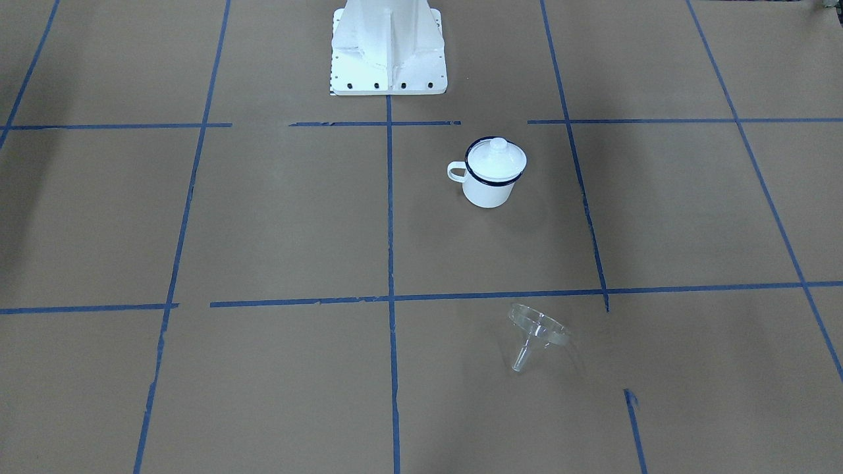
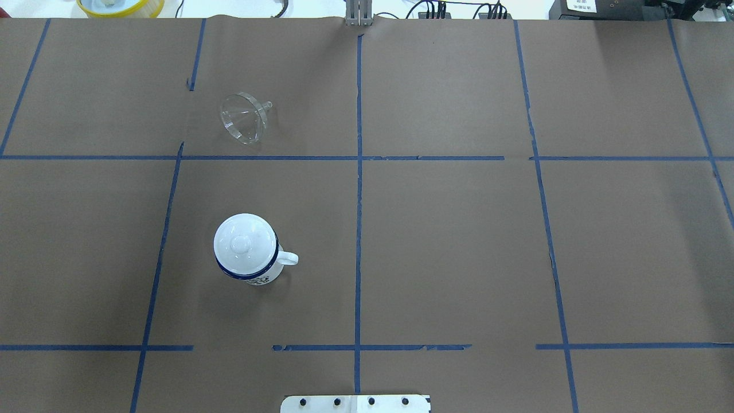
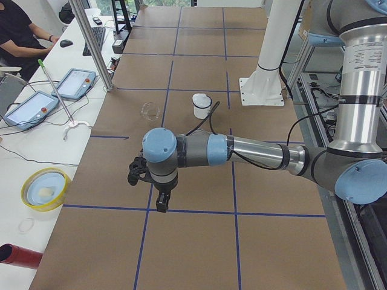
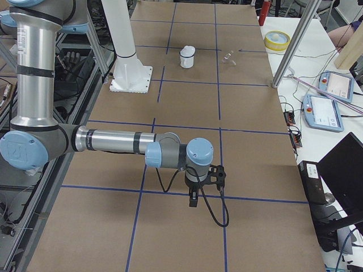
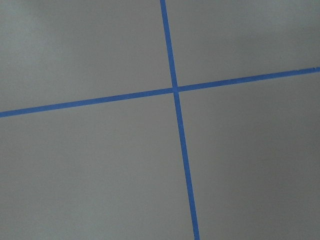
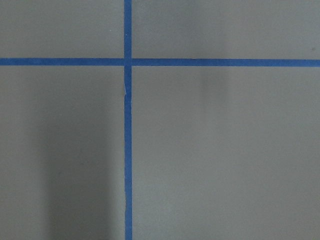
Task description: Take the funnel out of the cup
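The clear funnel lies tipped on its side on the brown table, apart from the cup; it also shows in the overhead view and both side views. The white enamel cup stands upright with a white domed lid on it. My left gripper shows only in the exterior left view, far from both things; it is open. My right gripper shows only in the exterior right view, also far away; it is open.
The white robot base stands at the table's robot side. Blue tape lines grid the table. A yellow bowl, control tablets, a metal post and a seated person are on the operators' side.
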Robot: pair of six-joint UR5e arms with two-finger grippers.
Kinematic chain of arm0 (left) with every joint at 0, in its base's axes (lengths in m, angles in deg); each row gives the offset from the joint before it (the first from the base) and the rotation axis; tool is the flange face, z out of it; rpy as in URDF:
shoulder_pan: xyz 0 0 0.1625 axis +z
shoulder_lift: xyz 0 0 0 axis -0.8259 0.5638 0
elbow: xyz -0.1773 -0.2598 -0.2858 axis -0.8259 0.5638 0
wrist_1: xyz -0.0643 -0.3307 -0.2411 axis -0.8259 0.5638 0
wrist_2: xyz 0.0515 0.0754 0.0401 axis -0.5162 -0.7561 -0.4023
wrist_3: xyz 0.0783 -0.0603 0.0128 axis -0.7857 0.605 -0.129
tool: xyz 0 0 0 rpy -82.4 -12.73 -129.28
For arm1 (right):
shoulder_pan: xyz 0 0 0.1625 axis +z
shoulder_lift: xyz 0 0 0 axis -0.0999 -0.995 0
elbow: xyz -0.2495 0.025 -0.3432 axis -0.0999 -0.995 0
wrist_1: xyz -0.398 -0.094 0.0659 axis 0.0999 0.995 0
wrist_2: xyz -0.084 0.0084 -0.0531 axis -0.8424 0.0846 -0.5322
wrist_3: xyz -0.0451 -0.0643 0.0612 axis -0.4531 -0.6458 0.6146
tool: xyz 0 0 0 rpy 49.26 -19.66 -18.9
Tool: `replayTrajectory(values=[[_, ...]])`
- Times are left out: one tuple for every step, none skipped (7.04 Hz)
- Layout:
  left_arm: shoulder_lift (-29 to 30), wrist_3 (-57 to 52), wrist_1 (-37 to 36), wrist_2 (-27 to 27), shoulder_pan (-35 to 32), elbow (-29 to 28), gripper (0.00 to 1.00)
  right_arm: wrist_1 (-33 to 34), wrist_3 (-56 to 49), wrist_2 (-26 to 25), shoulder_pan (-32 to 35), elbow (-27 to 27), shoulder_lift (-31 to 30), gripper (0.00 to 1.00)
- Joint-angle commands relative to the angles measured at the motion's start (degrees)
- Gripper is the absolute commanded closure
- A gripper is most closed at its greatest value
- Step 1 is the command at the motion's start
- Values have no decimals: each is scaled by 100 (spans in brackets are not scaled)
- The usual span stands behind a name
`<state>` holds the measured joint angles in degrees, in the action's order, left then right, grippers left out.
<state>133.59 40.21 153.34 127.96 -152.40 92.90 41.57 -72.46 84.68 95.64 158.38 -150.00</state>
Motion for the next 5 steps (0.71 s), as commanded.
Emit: replayTrajectory(values=[[87,666,467,8,187,-213,0,0,0,0,0,6,0,0],[79,1035,523,-1,284,-205,0,0,0,0,0,-2,0,0],[70,1004,515,-27,407,-161,0,0,0,0,0,6,0,0],[9,960,559,-53,408,-170,0,0,0,0,0,6,0,0],[-18,951,542,-45,408,-144,0,0,0,0,0,6,0,0]])
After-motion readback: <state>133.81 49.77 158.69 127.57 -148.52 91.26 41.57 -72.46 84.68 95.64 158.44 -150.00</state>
